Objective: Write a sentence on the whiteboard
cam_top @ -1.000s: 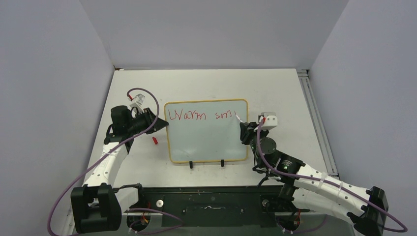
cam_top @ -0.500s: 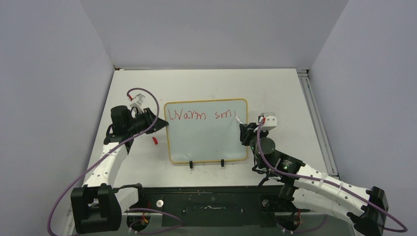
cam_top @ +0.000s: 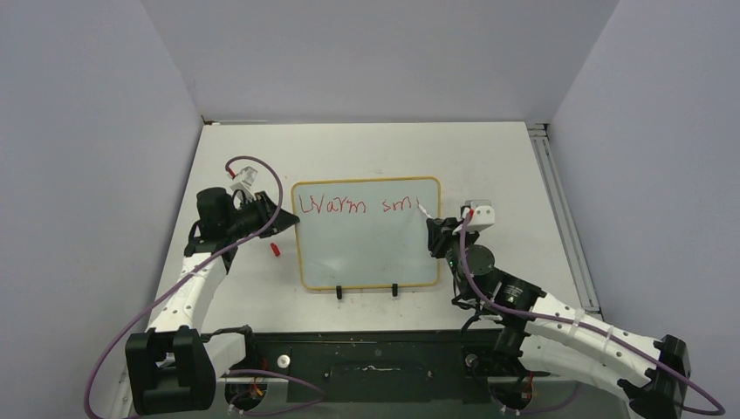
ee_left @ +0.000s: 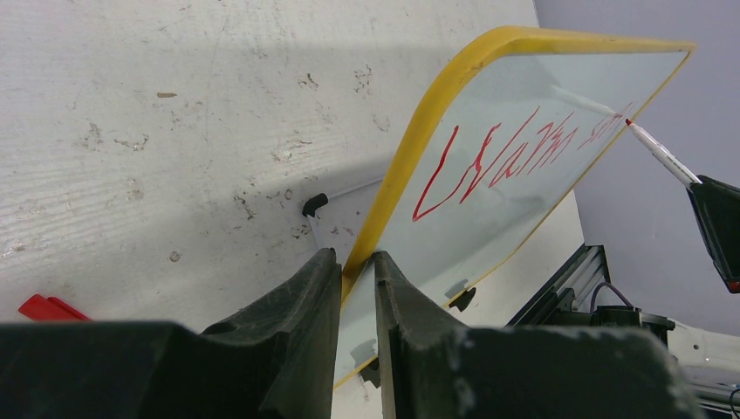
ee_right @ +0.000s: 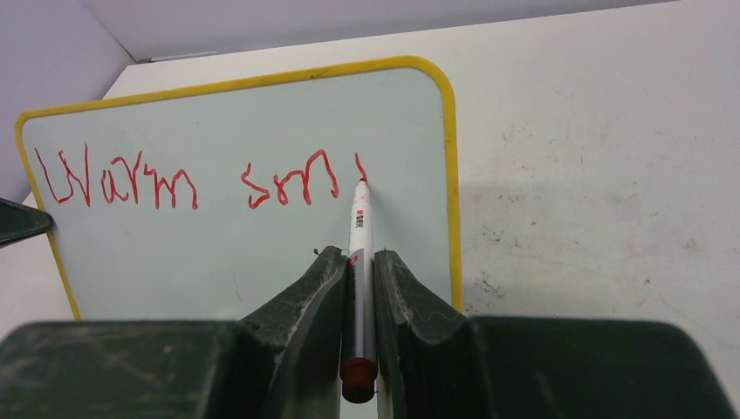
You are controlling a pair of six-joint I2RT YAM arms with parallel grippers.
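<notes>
Your whiteboard (cam_top: 366, 249) sits in the middle of the top view, resting on the desk (cam_top: 375, 148) with its two black feet (cam_top: 339, 291) at the lower edge. In the left wrist view it looks propped at a tilt. The sentence (ee_right: 183, 183) runs along the top of the board and reads "Warm sm" plus one short stroke.

The left tool (ee_left: 356, 262) is pinched narrow on the yellow frame at the board's left edge. The right tool (ee_right: 359, 262) is clamped on the marker (ee_right: 359, 223) low on its barrel, with the red tip touching the board at the bottom of that last stroke, near the upper right corner.

Expect the board to be stiff, light and glossy. Pen pressure will likely push it about or rock it on those small feet, so the frame edge is the right place to brace it. Keep the fingers off the writing face, where wet ink would probably smear.

The marker is thin and smooth, so it may twist or slide between the pads if you press hard. Light contact should do.

A small red piece (cam_top: 275, 249), perhaps the cap, lies on the desk just left of the board.
</notes>
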